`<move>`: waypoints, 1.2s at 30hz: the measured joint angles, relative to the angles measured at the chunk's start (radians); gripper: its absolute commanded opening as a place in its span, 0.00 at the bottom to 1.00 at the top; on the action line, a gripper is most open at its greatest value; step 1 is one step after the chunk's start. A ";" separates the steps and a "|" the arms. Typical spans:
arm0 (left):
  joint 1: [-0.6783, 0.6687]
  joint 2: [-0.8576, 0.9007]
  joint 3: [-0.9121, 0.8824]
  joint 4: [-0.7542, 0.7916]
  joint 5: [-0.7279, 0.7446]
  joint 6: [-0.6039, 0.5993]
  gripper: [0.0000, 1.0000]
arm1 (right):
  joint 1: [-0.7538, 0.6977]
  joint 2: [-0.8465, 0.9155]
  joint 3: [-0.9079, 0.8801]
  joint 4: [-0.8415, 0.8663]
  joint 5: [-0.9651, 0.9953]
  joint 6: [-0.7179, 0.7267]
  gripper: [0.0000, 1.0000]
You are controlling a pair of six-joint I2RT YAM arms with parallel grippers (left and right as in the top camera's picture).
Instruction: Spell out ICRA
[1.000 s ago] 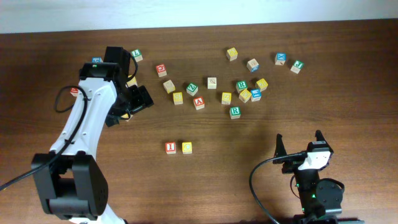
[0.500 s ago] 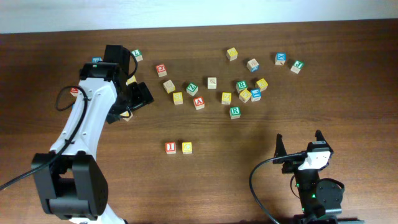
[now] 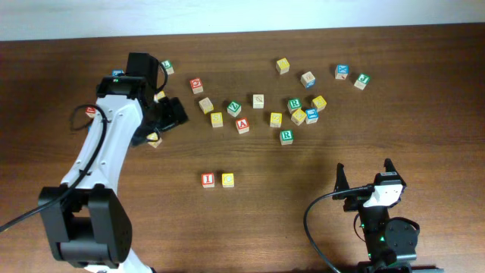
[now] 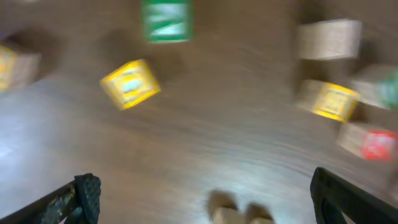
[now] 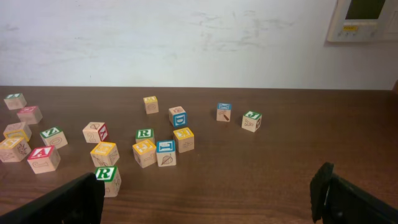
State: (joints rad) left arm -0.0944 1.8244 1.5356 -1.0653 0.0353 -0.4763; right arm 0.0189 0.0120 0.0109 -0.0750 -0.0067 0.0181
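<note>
I point(image 3: 208, 180), C point(image 3: 227, 180): set side by side at the front middle of the table point(image 3: 303, 220), I on the left; neither has moved in the last second.
R point(image 3: 286, 136): loose in the scatter behind the row and to its right; unmoved.
A point(image 3: 242, 125): loose in the same scatter, just behind the row; unmoved.
Left gripper point(image 4: 202, 186): fingers spread wide with nothing between them. Its wrist view is smeared by motion. It has drifted slightly back.
Right gripper point(image 3: 364, 168): spread apart, empty, parked at the front right; unchanged.
Meaning: half the word stands. R is due next, beside C, yet the only moving arm is still well away from it, so no pick seems imminent.
</note>
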 measured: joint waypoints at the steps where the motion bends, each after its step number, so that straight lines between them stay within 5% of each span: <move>1: -0.014 0.000 0.000 0.011 0.034 0.044 0.99 | 0.000 0.000 0.000 0.000 0.000 0.000 0.98; 10: -0.140 0.000 -0.001 0.061 0.042 0.141 0.99 | 0.000 0.000 0.000 0.000 0.000 0.001 0.98; 25: -0.200 0.069 -0.001 0.311 -0.018 0.064 0.95 | 0.000 0.000 0.000 0.000 0.000 0.000 0.98; 36: -0.199 0.154 -0.008 0.317 0.040 0.082 0.99 | 0.000 0.000 0.000 0.000 0.000 0.000 0.98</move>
State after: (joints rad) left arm -0.2932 1.9785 1.5276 -0.7486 0.0753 -0.3939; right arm 0.0189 0.0120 0.0109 -0.0750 -0.0067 0.0181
